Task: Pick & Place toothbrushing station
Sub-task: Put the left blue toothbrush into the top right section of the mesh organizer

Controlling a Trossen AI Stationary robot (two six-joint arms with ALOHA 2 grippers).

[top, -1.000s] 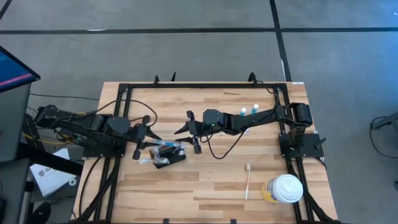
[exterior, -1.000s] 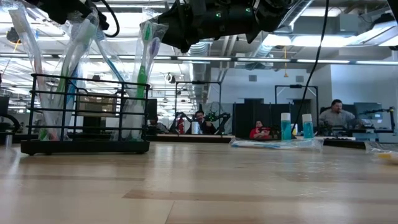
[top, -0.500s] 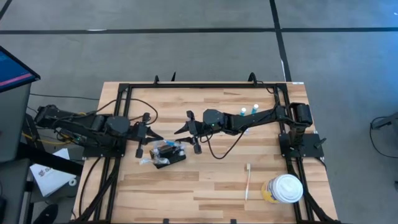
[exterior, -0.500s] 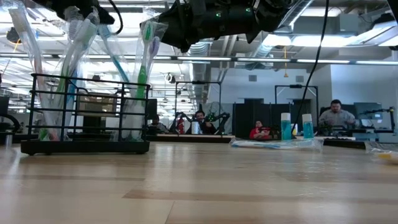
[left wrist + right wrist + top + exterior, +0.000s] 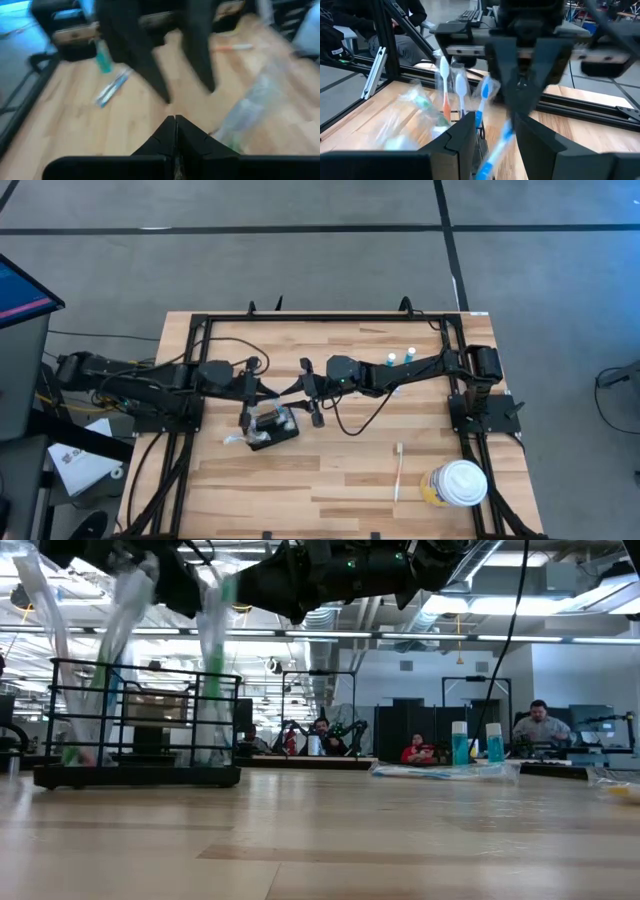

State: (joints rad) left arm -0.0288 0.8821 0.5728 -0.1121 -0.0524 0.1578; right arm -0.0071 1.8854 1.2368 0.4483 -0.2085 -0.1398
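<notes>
The wooden counter (image 5: 330, 470) carries the toothbrushing station (image 5: 272, 429), a small dark wire box holding wrapped toothbrushes, left of centre and between the two arms. Its long axis runs roughly across the counter, slightly slanted. The left end effector (image 5: 246, 421) has its fingers closed on a blue toothbrush, seen in the right wrist view, and sits at the station's far side, just above or against the brush tops; whether it touches the box itself is hard to tell, since the view is blurred. The right end effector (image 5: 310, 392) hovers just beyond the station's far right corner, fingers partly spread and empty, with the brushes straight ahead of it in its wrist view. The left arm looks the nearer, so I judge the lift turns on it. Well apart near the front right stand a white-lidded cup (image 5: 455, 484) and a loose toothbrush (image 5: 399, 470)
</notes>
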